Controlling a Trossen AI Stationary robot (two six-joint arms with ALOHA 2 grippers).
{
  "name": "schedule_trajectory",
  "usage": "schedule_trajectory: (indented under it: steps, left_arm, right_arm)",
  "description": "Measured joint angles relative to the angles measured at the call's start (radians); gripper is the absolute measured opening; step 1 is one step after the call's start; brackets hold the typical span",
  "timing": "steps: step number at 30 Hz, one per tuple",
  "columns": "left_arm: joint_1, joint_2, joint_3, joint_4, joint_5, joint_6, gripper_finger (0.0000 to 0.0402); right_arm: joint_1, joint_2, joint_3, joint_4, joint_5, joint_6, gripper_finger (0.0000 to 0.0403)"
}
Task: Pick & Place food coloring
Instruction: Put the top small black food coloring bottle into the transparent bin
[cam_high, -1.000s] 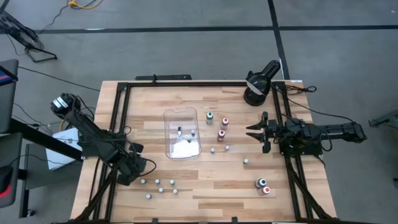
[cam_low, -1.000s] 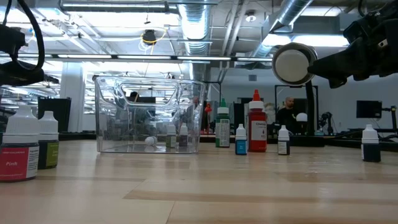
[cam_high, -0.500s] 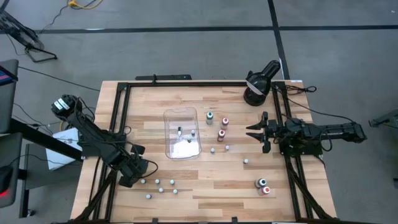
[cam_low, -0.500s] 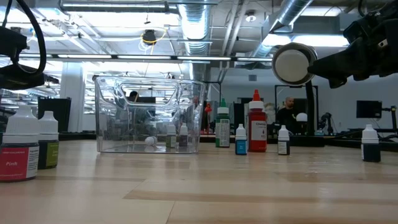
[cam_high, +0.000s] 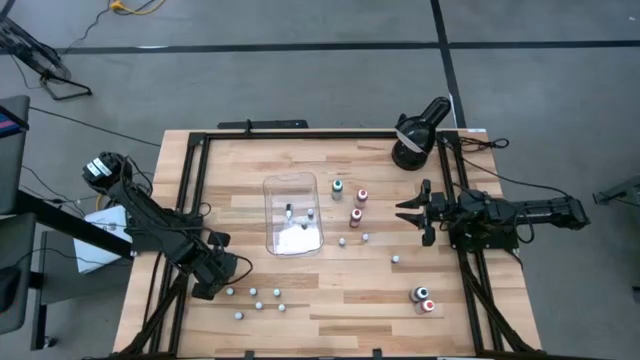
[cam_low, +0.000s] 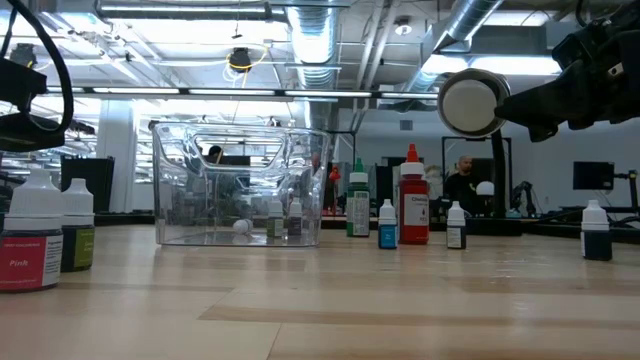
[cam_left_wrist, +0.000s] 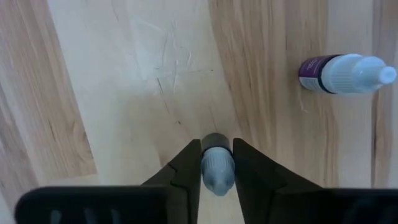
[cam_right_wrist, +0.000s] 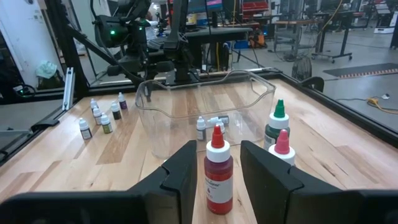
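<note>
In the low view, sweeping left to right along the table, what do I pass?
Pink-labelled bottle → clear tray → green-capped bottle → small blue bottle → tall red bottle → small dark bottle → dark bottle at far right.

The food coloring bottles (cam_high: 352, 216) are standing scattered over the tabletop (cam_high: 250, 325). Three upright ones with green, red and pink caps are clustering just right of the clear tray (cam_high: 292, 213), which is holding a few small bottles (cam_high: 297, 213). Tiny white-capped ones are sitting in a loose group (cam_high: 258, 300) near the front left. Two larger bottles (cam_high: 423, 298) are standing at the front right. One small bottle (cam_left_wrist: 217, 168) is sitting between the left gripper's fingers; a purple-labelled one (cam_left_wrist: 344, 73) is standing upright nearby.
</note>
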Motion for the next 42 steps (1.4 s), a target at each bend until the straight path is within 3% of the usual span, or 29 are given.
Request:
schedule_trajectory:
  steps: [13, 24, 31, 42]
  left_arm:
    - [0.039, -0.033, 0.008, 0.038, 0.009, -0.050, 0.0059]
    - [0.147, -0.203, 0.008, 0.012, -0.019, -0.052, 0.0060]
    - [0.242, -0.306, 0.012, 0.069, -0.105, -0.084, 0.0064]
    - [0.440, -0.282, 0.202, 0.083, -0.232, 0.104, 0.0061]
  right_arm:
    - [0.000, 0.000, 0.000, 0.000, 0.000, 0.000, 0.0113]
    - [0.000, 0.000, 0.000, 0.000, 0.000, 0.000, 0.0113]
    - [0.000, 0.000, 0.000, 0.000, 0.000, 0.000, 0.0113]
    - [0.000, 0.000, 0.000, 0.000, 0.000, 0.000, 0.0113]
